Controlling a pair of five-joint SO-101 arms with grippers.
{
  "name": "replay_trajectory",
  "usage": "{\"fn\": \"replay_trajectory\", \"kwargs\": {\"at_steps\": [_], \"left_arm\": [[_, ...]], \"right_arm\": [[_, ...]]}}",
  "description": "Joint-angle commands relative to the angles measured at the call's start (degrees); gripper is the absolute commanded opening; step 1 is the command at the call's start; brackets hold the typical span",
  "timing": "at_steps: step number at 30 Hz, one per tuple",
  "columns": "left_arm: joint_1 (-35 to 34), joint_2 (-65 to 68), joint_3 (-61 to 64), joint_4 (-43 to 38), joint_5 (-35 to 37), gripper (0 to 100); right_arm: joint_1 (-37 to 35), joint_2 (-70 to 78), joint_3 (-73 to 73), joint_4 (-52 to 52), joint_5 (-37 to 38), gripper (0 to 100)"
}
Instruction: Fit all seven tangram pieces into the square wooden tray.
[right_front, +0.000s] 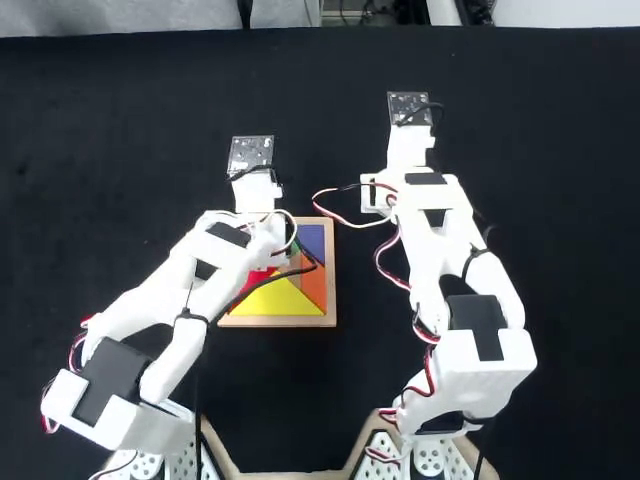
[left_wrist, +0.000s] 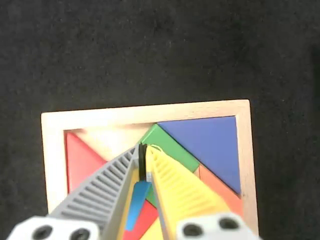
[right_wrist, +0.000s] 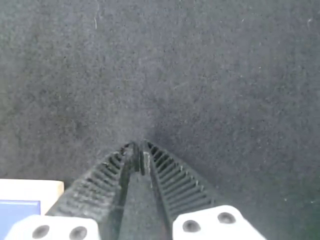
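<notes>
The tray (left_wrist: 145, 112) lies directly under the left tool (left_wrist: 143, 159), whose fingers are pressed together. Their tips meet at the bare gap (left_wrist: 107, 135) between the red piece (left_wrist: 80, 160) and the green piece (left_wrist: 165, 142). The left arm reaches forward over the tray. The right tool (right_wrist: 137, 152), also pressed together, hangs over the tabletop (right_wrist: 200, 75) just beside it.

Wooden tray (right_front: 290, 320): left edge hidden under the left arm (right_front: 200, 285).
Light blue piece (left_wrist: 136, 207): mostly covered, shape unclear.

Two arms (right_front: 170, 310), one wooden tray (left_wrist: 145, 114), and six tangram pieces (right_front: 312, 240) countable: red (left_wrist: 82, 162), green (left_wrist: 165, 142), dark blue (left_wrist: 210, 145), orange (left_wrist: 220, 187), yellow (right_front: 275, 300), light blue (left_wrist: 136, 207).
</notes>
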Motion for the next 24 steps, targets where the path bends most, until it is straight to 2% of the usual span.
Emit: {"fn": "replay_trajectory", "kwargs": {"at_steps": [1, 5, 10, 13, 16, 24], "left_arm": [[1.19, -0.97, -1.36, -0.62, -0.70, 3], [0.57, -6.07, -0.75, 2.11, -0.79, 3], [0.48, -21.01, 3.21, 15.12, -0.79, 3], [-0.75, -26.64, 9.54, 15.21, -2.29, 3], [-2.24, -24.79, 12.00, 11.25, -2.81, 3], [-1.89, -8.97, 2.15, 12.48, 0.44, 3]], "right_arm": [[0.35, -0.48, -3.12, -0.62, -0.26, 1.1], [0.35, -0.48, -3.12, -0.79, -0.26, 1.1], [0.35, -0.48, -3.12, -0.62, -0.26, 1.1], [0.35, -0.48, -3.12, -0.62, -0.26, 1.1], [0.35, -0.48, -3.12, -0.62, -0.26, 1.1], [0.35, -0.48, -3.12, -0.62, -0.26, 1.1]]}}
